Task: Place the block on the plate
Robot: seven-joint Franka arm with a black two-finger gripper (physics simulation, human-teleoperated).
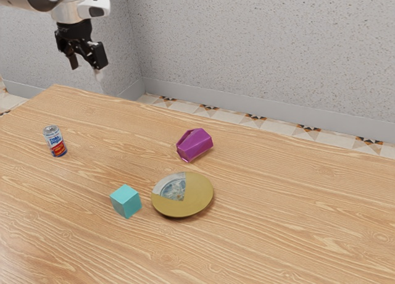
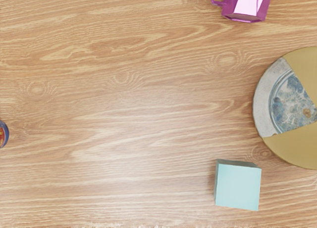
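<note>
My black gripper [image 1: 86, 68] is high above the table's far left part in the exterior view, open, its two fingers apart with nothing between them. The teal block [image 1: 126, 201] sits flat on the wood, beside the plate [image 1: 199, 195] and not touching it. That plate is round, mustard-coloured with a grey and blue patterned wedge. From the wrist camera, the block [image 2: 237, 186] lies below my hand, close to the rim of the plate [image 2: 290, 147], which is partly cut off by the picture's edge.
A purple mug [image 1: 195, 144] lies on its side behind the plate; the mug [image 2: 246, 5] also appears in the wrist view. A soda can [image 1: 55, 141] stands upright toward the exterior view's left. The wooden table [image 1: 296, 216] runs below a speckled wall.
</note>
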